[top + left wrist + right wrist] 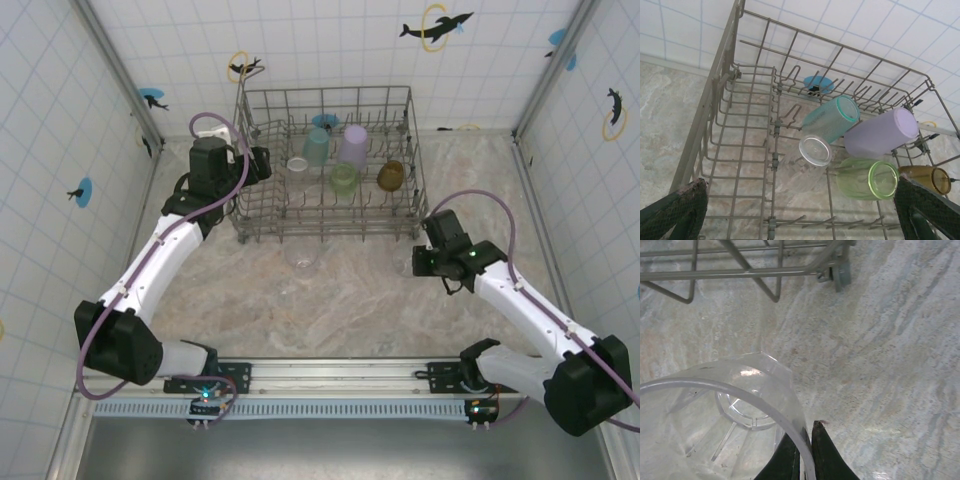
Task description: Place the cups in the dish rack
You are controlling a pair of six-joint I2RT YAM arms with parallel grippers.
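Note:
The grey wire dish rack (255, 228) stands at the back middle of the table. Inside it lie a teal cup (832, 119), a lavender cup (881, 132), a light green cup (866, 178), an amber-brown cup (926, 178) and a clear cup (807, 159). My left gripper (800, 212) hovers open over the rack's left part (720, 125), holding nothing. Just outside the rack's front right corner, my right gripper (807, 429) is shut on the rim wall of another clear cup (730, 410). One finger is inside the rim and one outside. A further clear cup (303, 262) stands on the table before the rack.
The marble-patterned table (380, 310) is walled by tiled panels (330, 40) at the back and both sides. The rack's corner foot (841, 275) is just beyond the held cup. A metal rail (330, 375) with both arm bases runs along the near edge.

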